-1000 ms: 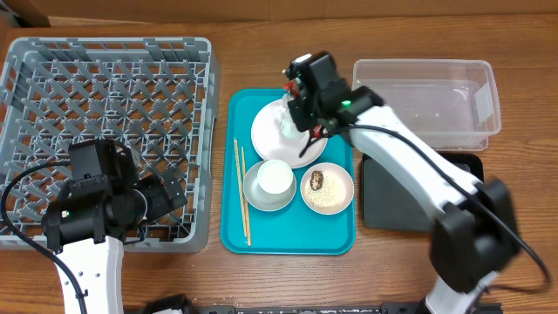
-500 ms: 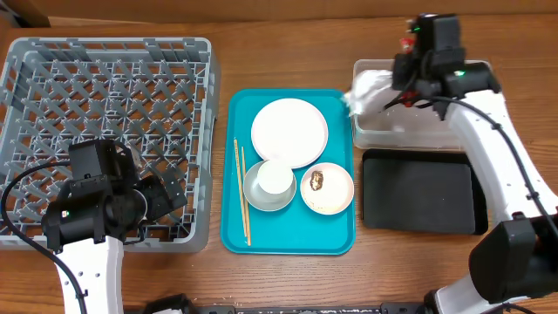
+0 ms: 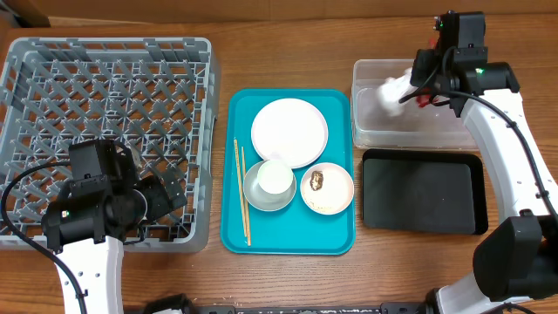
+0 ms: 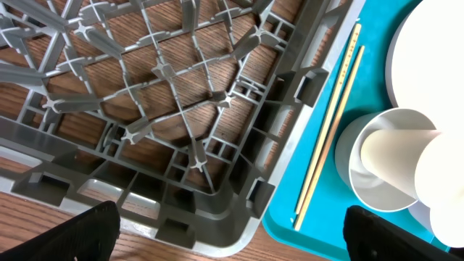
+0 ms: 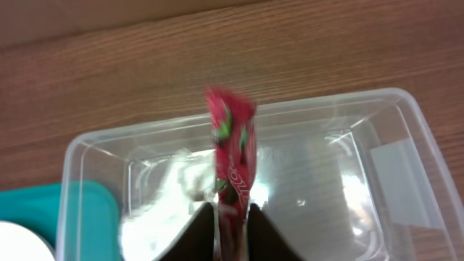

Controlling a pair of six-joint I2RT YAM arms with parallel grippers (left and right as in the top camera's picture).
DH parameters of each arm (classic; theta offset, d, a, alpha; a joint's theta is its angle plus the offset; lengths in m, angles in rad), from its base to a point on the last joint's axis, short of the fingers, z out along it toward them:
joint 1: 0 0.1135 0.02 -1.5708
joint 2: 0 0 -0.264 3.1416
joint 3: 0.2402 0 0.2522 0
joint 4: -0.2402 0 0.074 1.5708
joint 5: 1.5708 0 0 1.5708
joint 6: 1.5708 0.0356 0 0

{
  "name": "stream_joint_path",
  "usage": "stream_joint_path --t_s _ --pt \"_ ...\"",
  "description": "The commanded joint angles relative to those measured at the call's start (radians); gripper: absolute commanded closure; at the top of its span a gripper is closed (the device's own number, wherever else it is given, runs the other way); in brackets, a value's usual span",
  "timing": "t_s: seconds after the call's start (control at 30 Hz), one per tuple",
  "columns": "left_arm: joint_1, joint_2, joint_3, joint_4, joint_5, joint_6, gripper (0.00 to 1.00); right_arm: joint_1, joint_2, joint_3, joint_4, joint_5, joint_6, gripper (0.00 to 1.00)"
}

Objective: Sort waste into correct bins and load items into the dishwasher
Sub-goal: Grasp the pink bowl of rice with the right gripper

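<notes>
Where the right gripper [image 5: 230, 221] hangs: over the tub [image 3: 453, 135], fingers just opening around the wrapper [image 5: 230, 145], which sticks out past the tips.
Tissue [image 3: 391, 90]: a white blur at the tub's left end; lying or in the air, cannot tell.
Left gripper [image 4: 232, 235]: fingers spread wide, nothing between them, over the rack's [image 3: 105, 87] near right corner.
Teal tray [image 3: 235, 237]: holds the plate [image 3: 289, 131], the cup [image 3: 275, 177] inside the metal bowl [image 3: 255, 196], the pink bowl [image 3: 336, 199] with scraps [image 3: 316, 181], and the chopsticks [image 3: 241, 192] along its left edge.
Black tray [image 3: 423, 192]: just beside the tub, on the robot's side.
</notes>
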Motion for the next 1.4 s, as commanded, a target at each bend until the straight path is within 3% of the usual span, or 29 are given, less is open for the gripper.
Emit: stream_joint_path --t_s 0.0,0.07,0.23,0.33,0.4,0.47,0.57,0.73,0.87,1.07,1.37 --pt "0.005 0.003 0.021 -0.002 -0.006 0.02 0.0 0.002 0.006 0.001 0.002 0.007 0.002 0.58" --pt "0.005 0.003 0.021 -0.002 -0.006 0.02 0.0 0.002 0.006 0.001 0.001 0.007 0.002 0.39" --pt "0.005 0.003 0.021 -0.002 -0.006 0.02 0.0 0.002 0.006 0.001 -0.001 0.006 0.003 0.28" --pt "0.005 0.003 0.021 -0.001 -0.006 0.02 0.0 0.003 -0.021 0.011 -0.079 -0.146 -0.001 0.15" --pt "0.005 0.003 0.021 0.003 -0.006 0.02 0.0 -0.002 -0.068 0.031 -0.177 -0.294 -0.001 0.12" --pt "0.005 0.003 0.021 0.002 -0.006 0.02 0.0 -0.003 -0.126 0.031 -0.259 -0.404 -0.002 0.14" --pt "0.005 0.003 0.021 0.005 -0.006 0.021 0.0 0.024 -0.188 0.024 -0.346 -0.409 -0.018 0.16" --pt "0.005 0.003 0.021 0.005 -0.006 0.02 0.0 0.184 -0.292 -0.084 -0.425 -0.396 -0.023 0.25" --pt "0.005 0.003 0.021 0.005 -0.006 0.02 0.0 0.344 -0.36 -0.283 -0.339 -0.368 0.033 0.26" --pt "0.005 0.003 0.021 0.005 -0.006 0.02 0.0 0.58 -0.315 -0.489 -0.169 -0.347 0.033 0.27" --pt "0.005 0.003 0.02 -0.003 -0.006 0.021 0.0 0.698 -0.103 -0.521 0.015 -0.294 0.08 0.37"
